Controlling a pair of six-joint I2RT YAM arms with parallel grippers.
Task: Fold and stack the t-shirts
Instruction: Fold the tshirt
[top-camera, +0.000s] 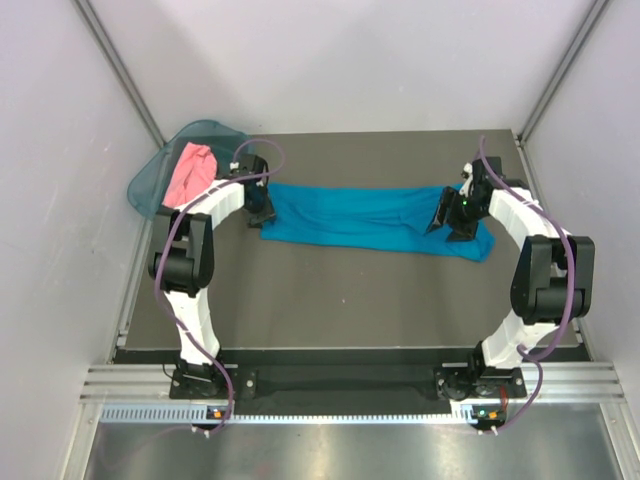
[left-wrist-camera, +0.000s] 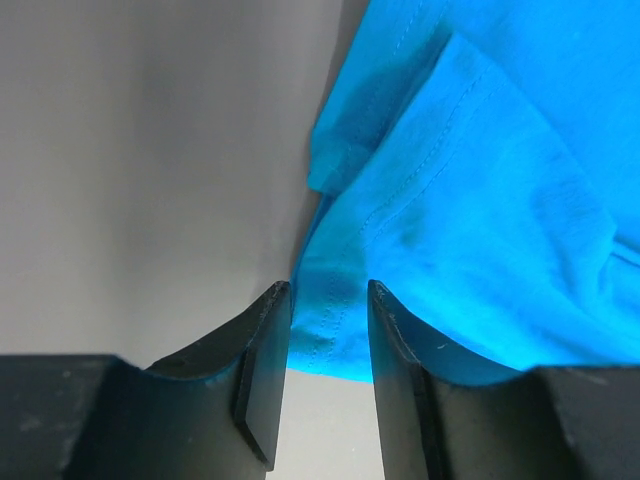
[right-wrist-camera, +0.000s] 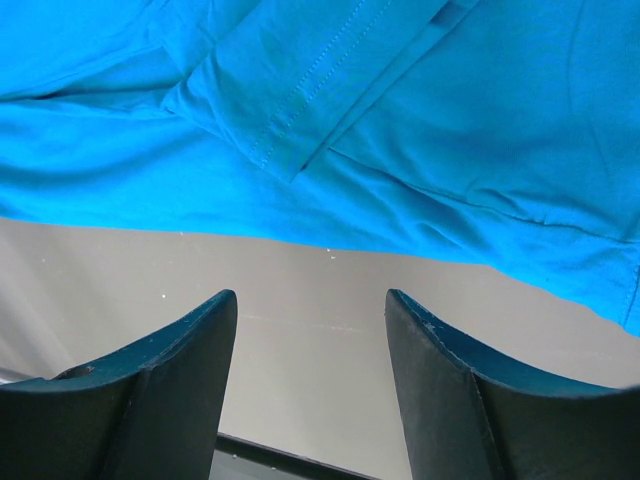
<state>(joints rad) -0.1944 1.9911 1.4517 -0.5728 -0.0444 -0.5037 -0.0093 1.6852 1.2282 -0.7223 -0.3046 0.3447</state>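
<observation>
Cloth spans the grey table (top-camera: 350, 300) from 9 to 3 o'clock: the blue shirt (top-camera: 370, 220), an arm at each end, probably to keep it flat for folding. The left end effector (left-wrist-camera: 330, 300) is nearly together around a corner; whether it grips, I cannot tell. The right end effector (right-wrist-camera: 312, 300) gapes, empty. The pink shirt (top-camera: 190, 172) sits in the basket (top-camera: 150, 185) at 10 o'clock, against white walls.

Two t-shirts, two grippers, one basket (top-camera: 150, 185), one table (top-camera: 350, 300).
One teal-blue t-shirt (top-camera: 375, 220) stretches from the left gripper (top-camera: 262, 205) to the right gripper (top-camera: 445, 215). One salmon-pink t-shirt (top-camera: 190, 172) lies in the single teal plastic basket, just outboard of the left gripper. Each gripper has two dark fingers.
</observation>
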